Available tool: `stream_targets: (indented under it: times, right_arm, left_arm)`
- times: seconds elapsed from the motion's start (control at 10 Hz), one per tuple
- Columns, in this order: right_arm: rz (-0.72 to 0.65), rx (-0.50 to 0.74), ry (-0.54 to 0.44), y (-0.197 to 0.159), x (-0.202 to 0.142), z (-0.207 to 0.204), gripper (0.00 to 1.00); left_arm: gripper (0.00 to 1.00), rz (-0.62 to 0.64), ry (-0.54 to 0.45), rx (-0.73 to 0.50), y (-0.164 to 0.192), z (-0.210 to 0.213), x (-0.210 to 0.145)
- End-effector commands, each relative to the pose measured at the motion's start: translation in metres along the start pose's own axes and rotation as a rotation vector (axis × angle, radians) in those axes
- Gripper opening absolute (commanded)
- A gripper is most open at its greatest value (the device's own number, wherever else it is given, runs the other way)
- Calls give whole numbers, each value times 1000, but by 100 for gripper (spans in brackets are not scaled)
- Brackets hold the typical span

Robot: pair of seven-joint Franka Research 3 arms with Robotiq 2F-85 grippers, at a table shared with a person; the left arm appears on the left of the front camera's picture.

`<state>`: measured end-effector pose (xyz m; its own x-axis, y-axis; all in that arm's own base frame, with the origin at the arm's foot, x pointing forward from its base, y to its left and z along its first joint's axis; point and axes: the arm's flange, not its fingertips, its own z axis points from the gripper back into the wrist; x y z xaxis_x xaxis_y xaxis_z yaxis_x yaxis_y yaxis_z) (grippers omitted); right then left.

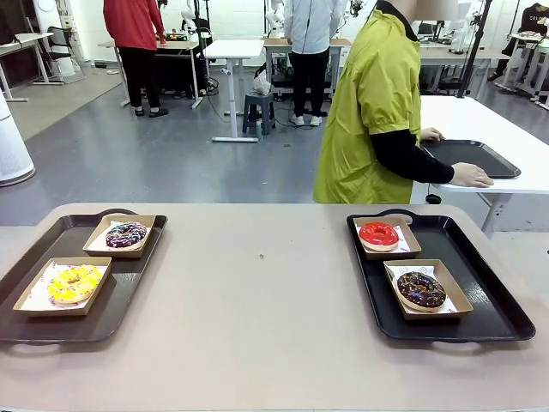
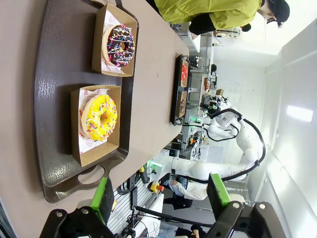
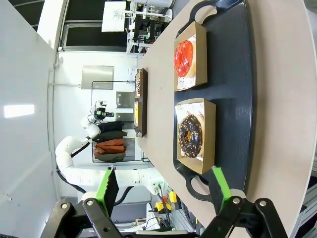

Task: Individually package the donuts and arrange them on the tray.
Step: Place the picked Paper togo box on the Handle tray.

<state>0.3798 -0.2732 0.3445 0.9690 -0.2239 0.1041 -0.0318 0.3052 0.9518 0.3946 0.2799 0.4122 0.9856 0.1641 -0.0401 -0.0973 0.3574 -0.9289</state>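
Observation:
On the left tray [image 1: 129,283] a yellow-iced donut [image 1: 75,283] and a dark purple-brown sprinkled donut [image 1: 127,233] each lie in a paper-lined cardboard box. The right tray [image 1: 480,283] holds a red-glazed donut [image 1: 378,233] and a chocolate sprinkled donut [image 1: 421,289], also boxed. My left gripper [image 2: 161,196] hangs open, well back from the yellow donut [image 2: 100,118] and the purple-brown one [image 2: 121,45]. My right gripper [image 3: 163,188] is open too, short of the chocolate donut [image 3: 190,136] and the red donut [image 3: 185,58]. Nothing is between either pair of fingers.
A person in a yellow-green jacket [image 1: 373,112] stands beyond the far edge, turned to a white side table with a hand on another black tray [image 1: 472,156]. The beige tabletop [image 1: 257,292] lies bare between the two trays.

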Motion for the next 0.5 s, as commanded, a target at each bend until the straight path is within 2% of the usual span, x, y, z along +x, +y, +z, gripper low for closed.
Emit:
stream_targets:
  times: [0.0, 0.4]
  right_arm:
    - [-11, -3, 9, 3, -6, -1, 96]
    - [-11, -3, 9, 3, -6, -1, 96]
  left_arm:
    - [99, -2, 1, -6, -3, 2, -2]
    - [99, -2, 1, -6, -3, 2, -2]
